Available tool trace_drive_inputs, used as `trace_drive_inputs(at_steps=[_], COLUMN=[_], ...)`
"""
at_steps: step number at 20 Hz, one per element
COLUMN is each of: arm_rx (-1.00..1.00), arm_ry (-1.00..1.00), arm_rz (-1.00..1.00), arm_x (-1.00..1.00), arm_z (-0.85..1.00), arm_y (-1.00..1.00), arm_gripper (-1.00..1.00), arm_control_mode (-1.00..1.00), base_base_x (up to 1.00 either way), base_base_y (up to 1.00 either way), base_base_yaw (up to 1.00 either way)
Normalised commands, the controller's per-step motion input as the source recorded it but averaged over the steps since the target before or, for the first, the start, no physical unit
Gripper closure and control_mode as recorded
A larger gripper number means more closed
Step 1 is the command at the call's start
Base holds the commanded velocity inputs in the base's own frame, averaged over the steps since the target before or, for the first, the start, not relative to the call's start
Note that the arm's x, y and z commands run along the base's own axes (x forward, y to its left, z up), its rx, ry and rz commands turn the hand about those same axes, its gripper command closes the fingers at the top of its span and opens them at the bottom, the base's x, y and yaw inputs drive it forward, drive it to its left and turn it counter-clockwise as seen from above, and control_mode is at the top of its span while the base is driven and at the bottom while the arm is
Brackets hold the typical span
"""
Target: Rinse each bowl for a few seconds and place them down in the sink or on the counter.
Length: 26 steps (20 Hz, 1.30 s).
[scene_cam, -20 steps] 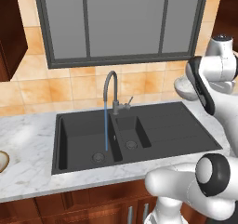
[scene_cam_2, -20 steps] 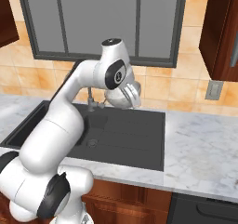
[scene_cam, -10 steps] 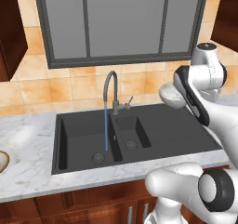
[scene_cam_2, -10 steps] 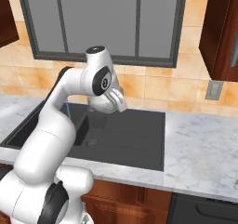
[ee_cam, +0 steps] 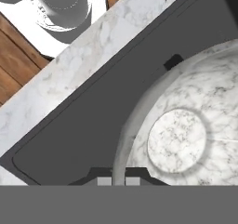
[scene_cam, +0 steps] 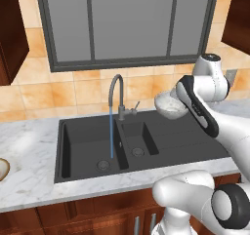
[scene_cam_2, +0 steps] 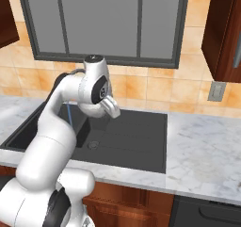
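One bowl, the whitish-grey speckled bowl, is being carried in the air by the gripper, jaws pinched tight on its rim, with the rim running right between the two dark tips in the hand view. Seen from the hand camera, that bowl is spreading up and to the right of the fingertips, its pale round bottom facing the camera. In the left base view it is hanging off the white arm on the arm's left, well above the flat drainboard of the sink and to the right of the grey gooseneck tap, not touching either. A thin blue stream of water is falling from the tap spout into the big basin; the bowl is sitting well apart from that stream. In the right base view the bowl is mostly hiding behind the wrist, over the dark sink. Second bowl, tan-rimmed, is resting on the marble counter at the far left edge, cut off by the frame, well away from the gripper. Counter is also running to the right of the sink.
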Motion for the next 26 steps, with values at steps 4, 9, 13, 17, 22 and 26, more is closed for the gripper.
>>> trace_drive_inputs(at_steps=[4, 9, 13, 17, 22, 26], arm_rx=[0.08, 0.06, 0.07, 0.06, 0.04, 0.00], arm_ry=[0.00, 0.02, 0.04, 0.04, 0.05, 0.03], arm_rz=[0.04, 0.02, 0.01, 0.01, 0.02, 0.01], arm_x=[0.13, 0.11, 0.11, 0.12, 0.15, 0.13], arm_z=[-0.20, -0.28, -0.31, -0.29, -0.17, -0.16], arm_y=[0.37, 0.39, 0.31, 0.33, 0.16, 0.25], arm_gripper=[1.00, 1.00, 1.00, 1.00, 1.00, 1.00], arm_control_mode=[-1.00, -1.00, -1.00, -1.00, -1.00, -1.00], base_base_x=[0.00, 0.00, 0.00, 0.00, 0.00, 0.00], base_base_y=[0.00, 0.00, 0.00, 0.00, 0.00, 0.00], base_base_yaw=[0.00, 0.00, 0.00, 0.00, 0.00, 0.00])
